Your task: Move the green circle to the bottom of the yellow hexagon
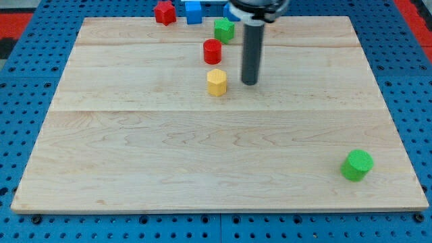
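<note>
The green circle (356, 165) is a short green cylinder near the board's bottom right corner. The yellow hexagon (217, 82) sits above the board's middle. My tip (250, 83) is just to the right of the yellow hexagon, apart from it by a small gap, and far up and left of the green circle.
A red cylinder (212, 51) stands just above the yellow hexagon. A green block (224, 30) sits above that, next to my rod. A red block (165, 13) and a blue block (194, 11) lie at the board's top edge. The wooden board (135, 155) lies on a blue pegboard.
</note>
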